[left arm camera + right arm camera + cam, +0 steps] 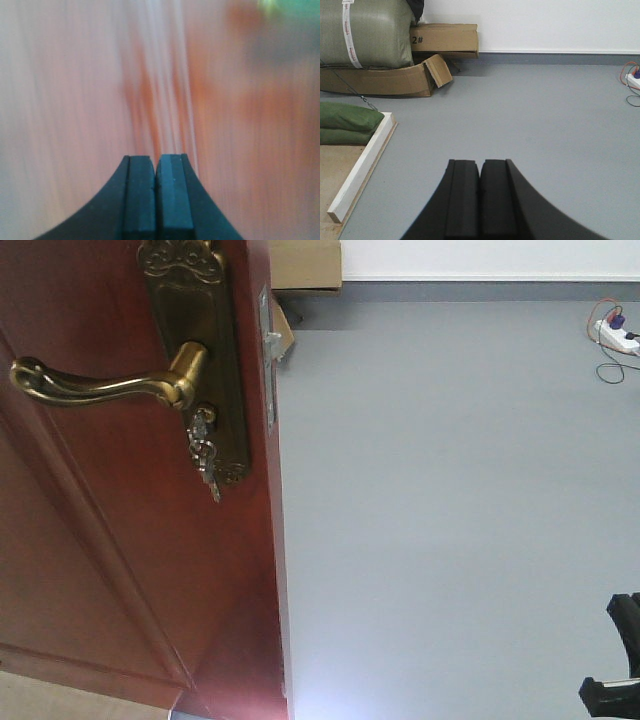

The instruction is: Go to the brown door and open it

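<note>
The reddish-brown wooden door (120, 540) fills the left of the front view, its edge standing against grey floor (450, 520). On it sits an ornate brass lever handle (105, 383) on a brass backplate (205, 360), a small bunch of keys (204, 462) hanging from the lock below. The left pincer (156, 195) is closed on nothing — blurred reddish wood right before it. The right pincer (480, 197) is likewise closed and empty, over the floor, facing brown cardboard boxes (420, 60) by the white wall (545, 22).

Door (120, 570) at left, standing open; lever handle (100, 383) on its plate, keys (204, 465) hanging just below. Floor (450, 520) to right; power strip (618, 335) far right by the wall.
</note>
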